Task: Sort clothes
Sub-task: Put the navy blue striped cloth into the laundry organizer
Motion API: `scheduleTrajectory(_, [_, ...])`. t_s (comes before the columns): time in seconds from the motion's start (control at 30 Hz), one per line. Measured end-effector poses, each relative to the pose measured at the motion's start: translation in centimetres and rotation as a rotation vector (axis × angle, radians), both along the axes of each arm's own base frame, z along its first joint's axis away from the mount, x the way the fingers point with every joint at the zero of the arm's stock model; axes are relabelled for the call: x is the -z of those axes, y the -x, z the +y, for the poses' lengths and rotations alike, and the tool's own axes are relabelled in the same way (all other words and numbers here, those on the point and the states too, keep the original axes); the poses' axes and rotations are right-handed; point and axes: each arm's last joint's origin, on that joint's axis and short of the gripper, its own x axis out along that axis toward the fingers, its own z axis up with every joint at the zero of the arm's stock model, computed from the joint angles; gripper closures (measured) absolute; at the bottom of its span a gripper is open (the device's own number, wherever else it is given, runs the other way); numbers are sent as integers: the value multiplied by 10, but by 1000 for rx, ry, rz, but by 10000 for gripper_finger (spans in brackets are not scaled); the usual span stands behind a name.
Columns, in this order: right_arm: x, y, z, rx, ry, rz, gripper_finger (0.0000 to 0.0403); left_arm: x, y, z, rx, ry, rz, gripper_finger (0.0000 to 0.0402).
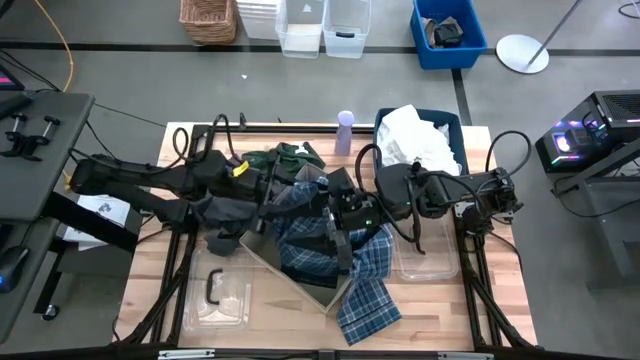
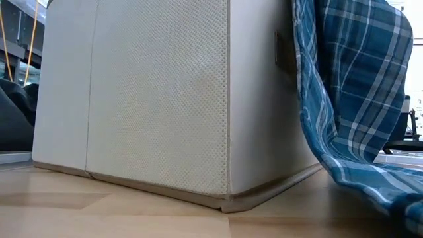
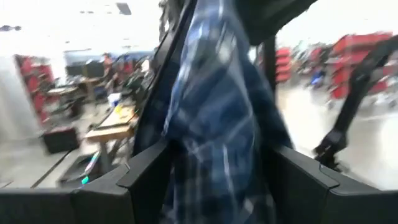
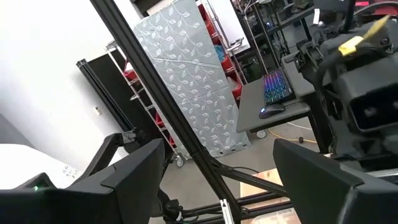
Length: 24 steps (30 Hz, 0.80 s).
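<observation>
Left tool (image 3: 217, 180) open around plaid shirt (image 3: 211, 124); right tool (image 4: 217, 180) spread, empty; low view shows beige box (image 2: 152, 99) and plaid shirt.

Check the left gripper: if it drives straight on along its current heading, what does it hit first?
The plaid shirt. It already hangs between the left gripper fingers and fills the line ahead. What lies behind the cloth can't be seen.

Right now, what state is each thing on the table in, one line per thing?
Plaid shirt: draped over the beige box's edge, spilling onto the table.
Beige box: upright, open-topped.
Left claw: open around the plaid shirt.
Right claw: open, holding nothing.
Blue bin: holding white clothes.
Green garment: crumpled on the table.
</observation>
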Motion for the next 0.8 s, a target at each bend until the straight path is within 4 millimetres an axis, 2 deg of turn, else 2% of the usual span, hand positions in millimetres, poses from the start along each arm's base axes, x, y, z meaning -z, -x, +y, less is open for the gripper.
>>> scheduleTrajectory(0.13, [0,0,0,0,0,0,105,0,-6,-2,55,40,-37,172])
scheduleTrajectory(0.2, [0,0,0,0,1,0,105,2,-9,-2,54,45,-30,194])
scheduleTrajectory(0.27, [0,0,0,0,1,0,105,3,-10,-4,33,50,-23,242])
scheduleTrajectory(0.37, [0,0,0,0,0,-3,105,3,-10,-5,29,53,-26,359])
scheduleTrajectory(0.4, [-1,0,0,0,-1,-6,105,3,-10,-5,25,64,-28,379])
scheduleTrajectory(0.6, [-7,5,2,-37,-79,-3,105,7,2,15,-191,34,101,399])
scheduleTrajectory(0.8, [-24,32,13,2,-32,69,105,8,22,23,-179,33,147,401])
